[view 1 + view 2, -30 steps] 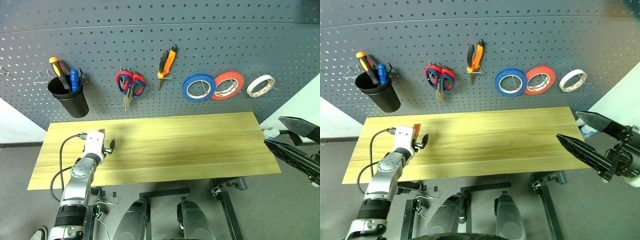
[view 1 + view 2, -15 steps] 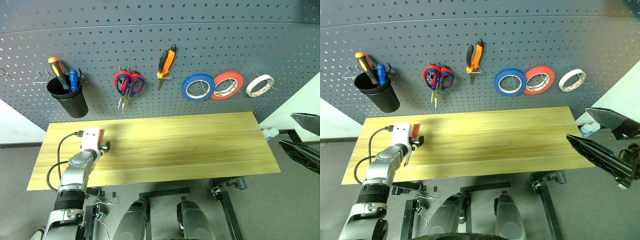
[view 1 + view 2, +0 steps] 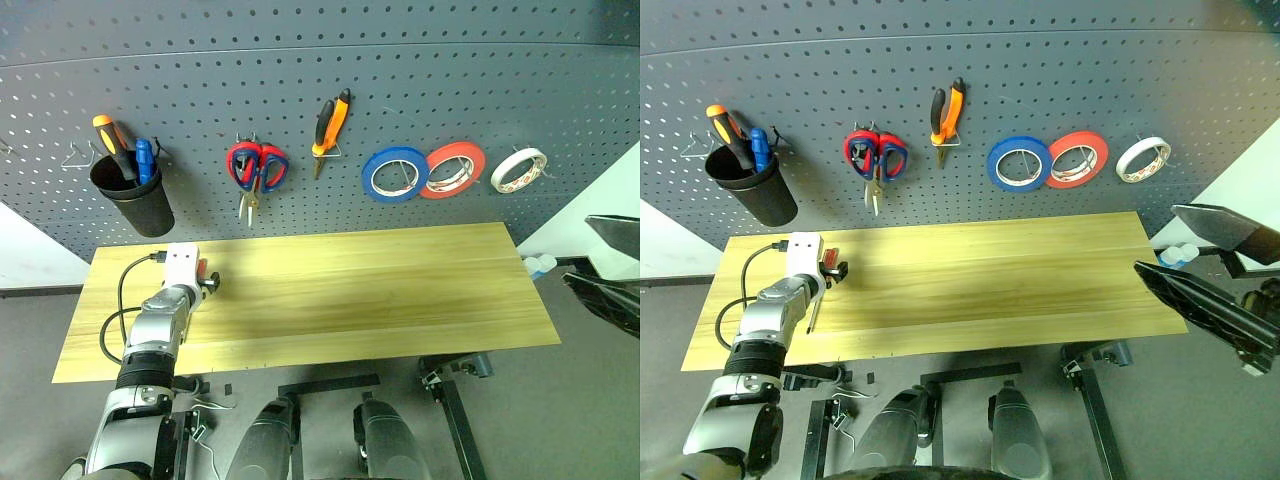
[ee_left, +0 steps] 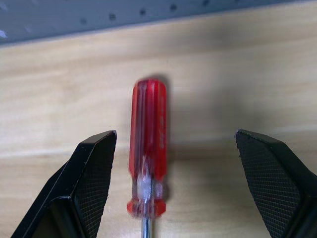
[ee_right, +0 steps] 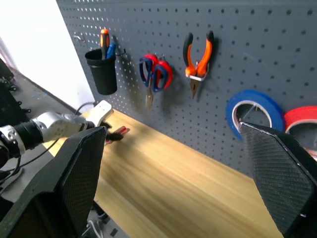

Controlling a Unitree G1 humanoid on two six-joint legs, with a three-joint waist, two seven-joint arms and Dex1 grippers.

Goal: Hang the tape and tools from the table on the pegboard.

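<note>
Left wrist view first: left claw (image 4: 173, 183) spread wide, hovering low over the worktop (image 3: 380, 290), red-handled screwdriver (image 4: 147, 148) lying flat between the fingers (image 4: 91, 178), handle at twelve o'clock, steel shaft running back toward six. Nothing gripped. Screwdriver sits off-centre, hard by the nine o'clock finger, with a broad gap on the three o'clock side.

From the head view: screwdriver near the worktop's nine o'clock end, half hidden under the left claw. Right claw (image 3: 1215, 275) held wide too, empty, off past the three o'clock edge.

On the pegboard (image 3: 320, 90) already: pliers (image 3: 331, 125) at twelve o'clock, whitish tape (image 3: 520, 170) out at two, past the blue roll (image 3: 396, 175) and red roll (image 3: 455, 170). Red-handled scissors (image 3: 257, 170) at eleven; black cup (image 3: 136, 195) at ten with other screwdrivers. Dark-handled scissors hard to make out behind the red pair. Screwdriver looks like the last item left on the worktop.

Risks, judged from here: closing off-centre likely nudges the near finger in first, rolling the round handle sideways or spinning it. Slick translucent plastic, so a shallow pinch could squirt it free. Coming down too steeply could jam fingertips into the wood.
</note>
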